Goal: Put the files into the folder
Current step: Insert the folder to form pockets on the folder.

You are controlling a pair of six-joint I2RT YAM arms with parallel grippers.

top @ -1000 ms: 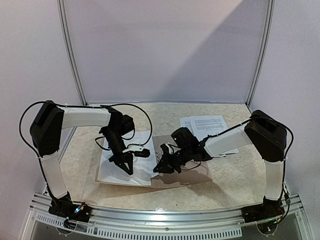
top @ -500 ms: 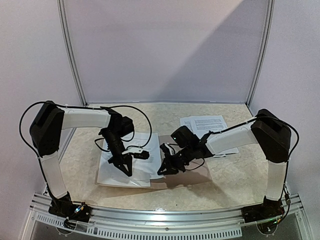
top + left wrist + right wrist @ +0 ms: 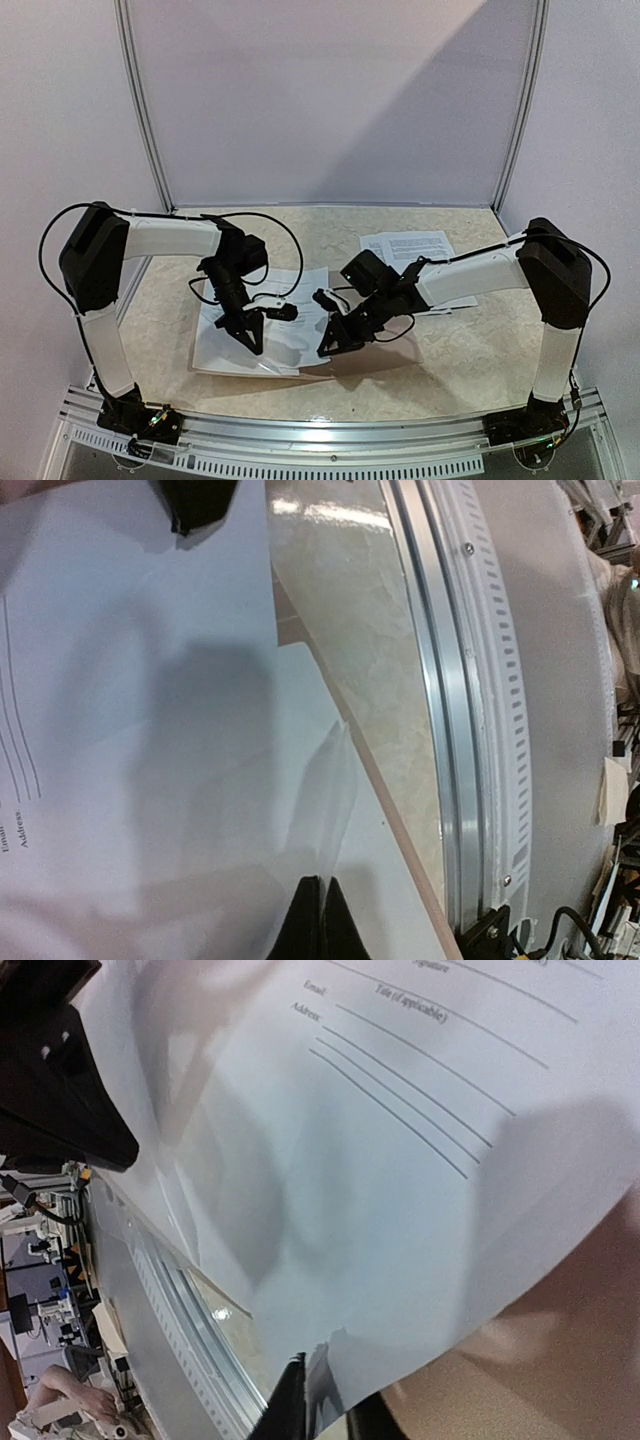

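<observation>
The files (image 3: 232, 345) lie at front left, their right part over the taupe folder (image 3: 385, 352). More printed sheets rest at the back right. My left gripper (image 3: 252, 340) points down onto the stack. In the left wrist view it (image 3: 325, 882) is shut on a fold of clear sleeve (image 3: 340, 790) over the white sheet (image 3: 150, 730). My right gripper (image 3: 328, 345) is at the stack's right edge. Its jaws (image 3: 330, 1412) stand slightly apart, with the corner of the sheet (image 3: 400, 1210) between them, above the folder (image 3: 570, 1360).
A metal rail (image 3: 320, 435) runs along the near table edge, close to both grippers, and shows again as a rail (image 3: 450, 730) in the left wrist view. The marbled tabletop (image 3: 470, 360) extends right of the folder. A grey wall panel stands behind.
The right arm has swung slightly right and its jaws have parted a little. The sheet's right edge has shifted right, further over the folder. The left gripper stays shut in place.
</observation>
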